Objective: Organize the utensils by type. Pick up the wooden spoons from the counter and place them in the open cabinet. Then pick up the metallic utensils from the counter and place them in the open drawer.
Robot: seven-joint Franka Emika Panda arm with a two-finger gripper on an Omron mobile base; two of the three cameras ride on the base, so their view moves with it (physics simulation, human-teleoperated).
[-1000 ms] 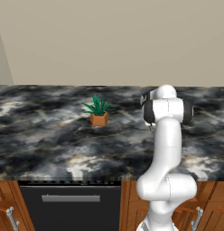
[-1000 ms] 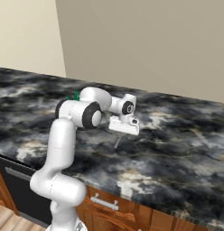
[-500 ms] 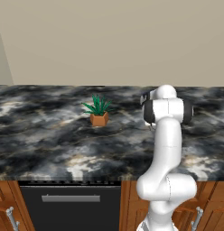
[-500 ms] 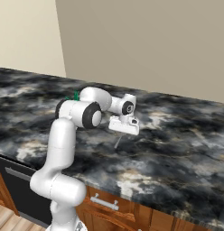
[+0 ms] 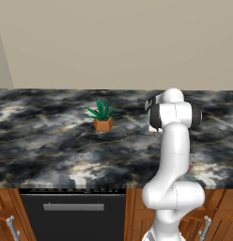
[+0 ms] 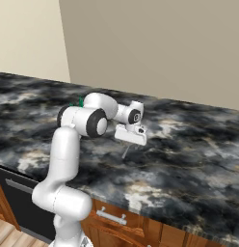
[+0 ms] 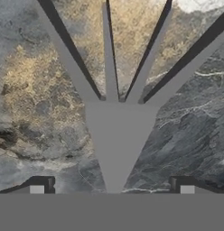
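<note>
fork (image 7: 117, 113) below open gripper (image 7: 112, 189) on marbled counter (image 5: 52, 141), beige wall (image 5: 113, 42)

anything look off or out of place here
Nothing looks spilled or damaged. The gripper is open over a grey fork on the counter, tines pointing away. A small potted plant stands upright on the counter.
</note>
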